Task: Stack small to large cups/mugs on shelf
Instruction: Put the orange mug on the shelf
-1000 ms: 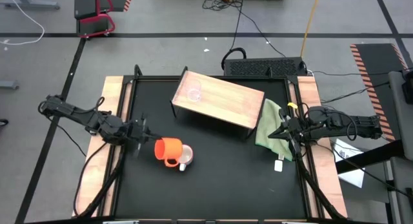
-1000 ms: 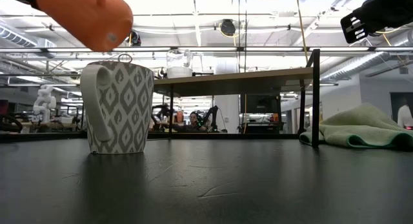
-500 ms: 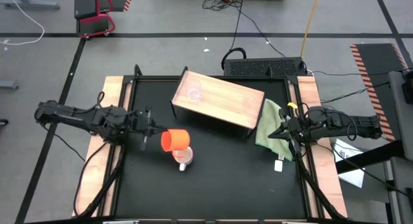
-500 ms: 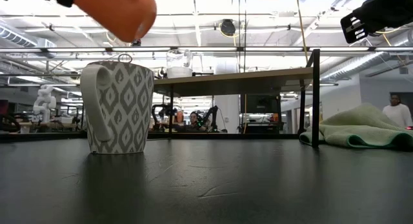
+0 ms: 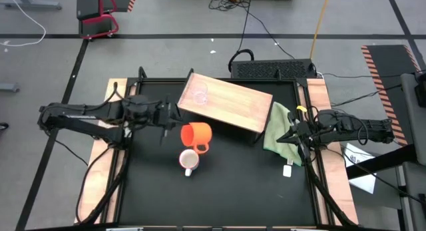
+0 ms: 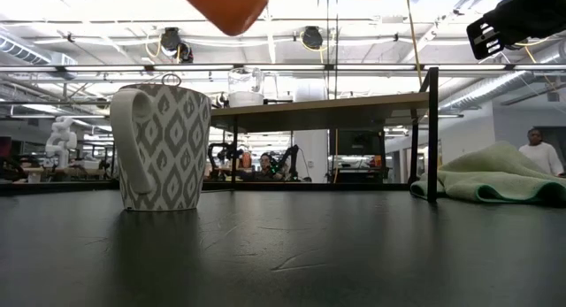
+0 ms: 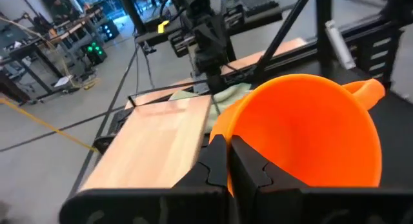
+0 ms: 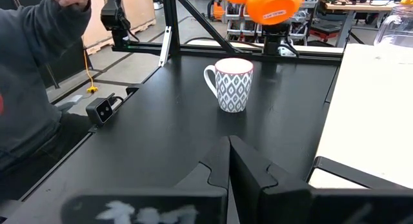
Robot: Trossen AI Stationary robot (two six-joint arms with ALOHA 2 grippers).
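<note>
Carried up and toward the shelf since a second ago, the orange-red mug [image 5: 196, 134] now hangs in the air off the front edge of the board, where before it hung just above the white mug [image 5: 188, 161]. The left gripper [image 7: 227, 164] is clamped tight on the mug's rim, one finger inside and one outside, with the handle [image 5: 201, 148] pointing away from the shelf [image 5: 233, 104]. From that gripper the shelf lies just ahead, its long axis running across the line of approach. The small clear cup [image 5: 200, 95] stands on the board's near-left end, so the mug has to go beyond the edge and alongside or over it. The left arm is much the nearer; the right gripper [image 5: 291, 138] waits closed and empty at the table's right side by a green cloth [image 5: 276, 124]. Count: three cups, one shelf, one cloth.
</note>
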